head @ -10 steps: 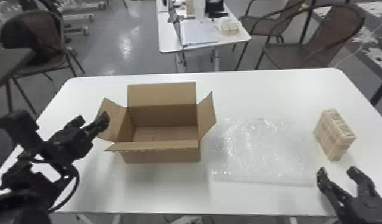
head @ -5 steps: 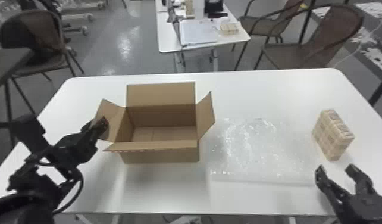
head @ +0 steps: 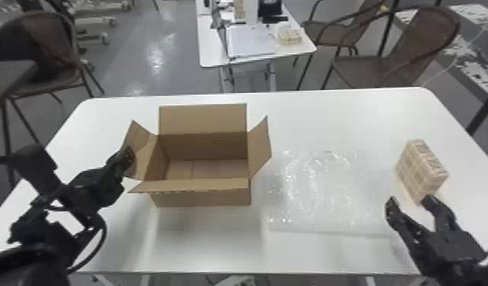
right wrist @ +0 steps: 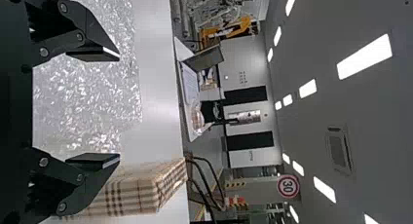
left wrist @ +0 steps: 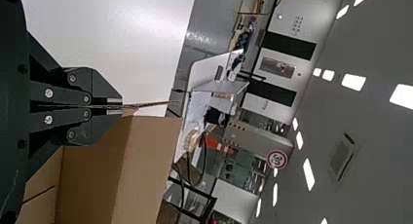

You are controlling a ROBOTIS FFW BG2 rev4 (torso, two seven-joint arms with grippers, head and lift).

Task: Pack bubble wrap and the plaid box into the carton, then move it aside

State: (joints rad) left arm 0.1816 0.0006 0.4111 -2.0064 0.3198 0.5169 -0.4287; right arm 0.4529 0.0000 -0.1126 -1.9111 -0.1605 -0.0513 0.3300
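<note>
The open carton (head: 203,196) stands left of the table's middle with its flaps spread. My left gripper (head: 128,154) is at its left flap; in the left wrist view the gripper (left wrist: 117,107) is shut on that flap (left wrist: 146,105). Clear bubble wrap (head: 319,186) lies flat right of the carton. The plaid box (head: 418,171) stands farther right. Just in front of it, my right gripper (head: 408,201) is open and holds nothing. In the right wrist view, the gripper (right wrist: 117,107) has bubble wrap (right wrist: 87,97) behind its gap and the plaid box (right wrist: 141,187) beside one finger.
All this is on a white table (head: 201,243). Beyond its far edge are a second table (head: 213,53) with papers, and brown chairs (head: 403,61) at the back right. Another chair (head: 34,53) stands at the back left.
Compared with a second ago, the carton sits very slightly farther left, and my left arm has changed its pose a little, its wrist a bit lower. The right gripper has moved a little up and to the left.
</note>
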